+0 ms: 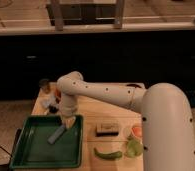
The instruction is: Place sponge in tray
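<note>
The dark green tray point(30, 152) lies at the front left of the wooden table. The sponge point(57, 134), a small pale grey-blue slab, lies tilted inside the tray near its right rear part. My gripper point(67, 121) hangs at the end of the white arm just above the sponge's upper end, over the tray's far right corner.
A tan block with a dark base point(107, 129) sits right of the tray. A green pepper-like item point(108, 154) lies at the front. A pale green fruit point(133, 148) and an orange thing point(137, 131) sit at the right. Small items point(47, 90) stand at the back left.
</note>
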{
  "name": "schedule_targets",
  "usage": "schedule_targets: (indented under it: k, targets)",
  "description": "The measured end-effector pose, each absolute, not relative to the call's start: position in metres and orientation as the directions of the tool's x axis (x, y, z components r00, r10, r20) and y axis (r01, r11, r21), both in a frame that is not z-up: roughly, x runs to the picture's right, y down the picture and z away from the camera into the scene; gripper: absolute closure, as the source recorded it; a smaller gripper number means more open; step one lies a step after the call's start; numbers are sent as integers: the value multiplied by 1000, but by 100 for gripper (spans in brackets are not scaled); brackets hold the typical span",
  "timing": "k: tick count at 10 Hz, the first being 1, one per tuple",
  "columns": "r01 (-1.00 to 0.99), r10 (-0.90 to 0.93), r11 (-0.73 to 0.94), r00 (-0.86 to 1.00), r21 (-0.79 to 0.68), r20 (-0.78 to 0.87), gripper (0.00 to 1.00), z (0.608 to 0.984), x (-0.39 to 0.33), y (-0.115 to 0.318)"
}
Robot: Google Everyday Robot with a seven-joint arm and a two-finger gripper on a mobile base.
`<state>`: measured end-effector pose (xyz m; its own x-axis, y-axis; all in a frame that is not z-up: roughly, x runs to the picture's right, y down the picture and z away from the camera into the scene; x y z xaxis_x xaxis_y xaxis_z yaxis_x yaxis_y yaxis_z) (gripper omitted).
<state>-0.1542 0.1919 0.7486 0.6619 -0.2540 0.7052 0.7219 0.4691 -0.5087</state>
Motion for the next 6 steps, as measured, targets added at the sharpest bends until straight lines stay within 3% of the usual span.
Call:
schedule_targets:
  k: [6]
  targets:
    - [733,-257,460,650,-501,716,57,750,-155,191]
